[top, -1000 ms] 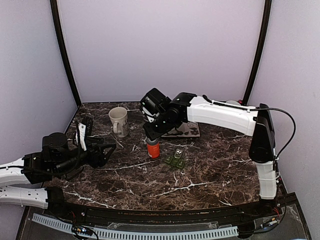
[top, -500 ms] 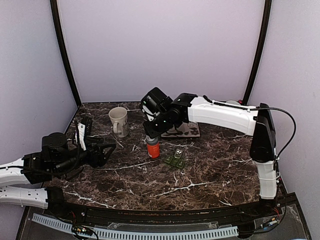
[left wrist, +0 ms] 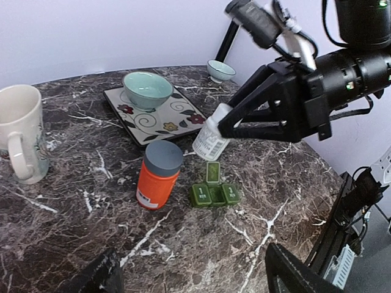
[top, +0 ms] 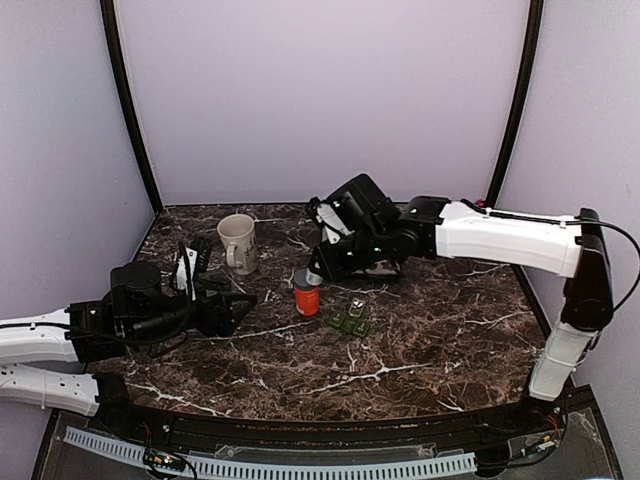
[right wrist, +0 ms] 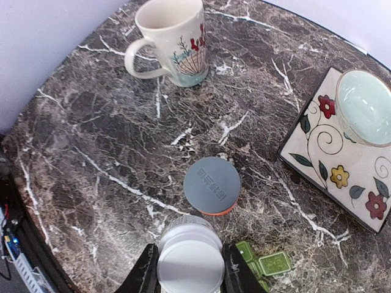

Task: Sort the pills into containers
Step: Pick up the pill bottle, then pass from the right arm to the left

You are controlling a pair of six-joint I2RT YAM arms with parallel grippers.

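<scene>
The work surface is a table (top: pixel 420 350) with a dark brown marble-pattern top crossed by white veins. Its rear edge runs straight between the two back corners. Plain pale lilac panels enclose it on three sides: back wall (top: pixel 320 100), left wall (top: pixel 60 150), right wall (top: pixel 590 120). A dark post (top: pixel 130 110) stands at the rear left corner and a second post (top: pixel 516 100) at the rear right; both lean outward toward the top. A white slotted strip (top: pixel 300 467) follows the near edge. Lighting is even and diffuse, with soft shadows.

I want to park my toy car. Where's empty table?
Bare marble lies between the pill box and the near edge, also right of it. The middle is crowded: orange bottle, pill box, and the right gripper holding a white bottle.
</scene>
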